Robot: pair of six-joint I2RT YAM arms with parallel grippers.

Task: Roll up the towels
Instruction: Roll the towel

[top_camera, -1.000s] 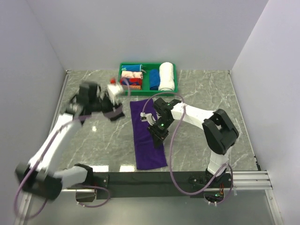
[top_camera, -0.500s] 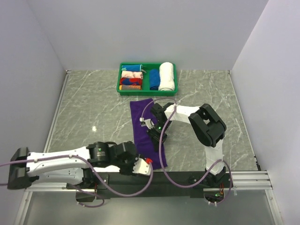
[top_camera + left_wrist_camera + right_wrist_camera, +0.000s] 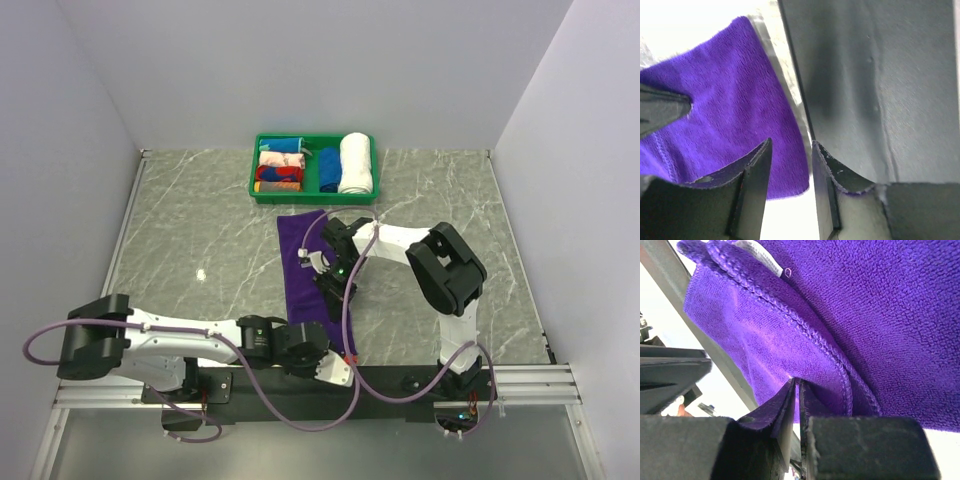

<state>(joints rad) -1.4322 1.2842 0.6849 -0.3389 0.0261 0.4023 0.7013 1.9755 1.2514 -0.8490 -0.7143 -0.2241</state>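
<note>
The deep-purple towel (image 3: 312,290) lies flat and lengthwise on the marble table, from mid-table to the near edge. My right gripper (image 3: 336,284) sits low on its right long edge. In the right wrist view the fingers (image 3: 797,384) are pinched together on a raised fold of the towel (image 3: 880,305) beside its stitched hem. My left gripper (image 3: 334,367) lies low at the towel's near right corner. In the left wrist view its jaws (image 3: 790,146) stand a little apart, with the corner of the towel (image 3: 730,110) just beyond the fingertips and nothing clamped.
A green tray (image 3: 256,172) at the back holds a white roll (image 3: 354,163), a blue roll (image 3: 327,168) and patterned rolled cloths (image 3: 280,166). The black base rail (image 3: 400,378) runs along the near edge beside my left gripper. Walls close in on the left and right.
My left arm swung from the far left near the tray down to the near edge, reaching the towel's near right corner with its jaws narrowing. My right gripper closed onto the towel's edge.
</note>
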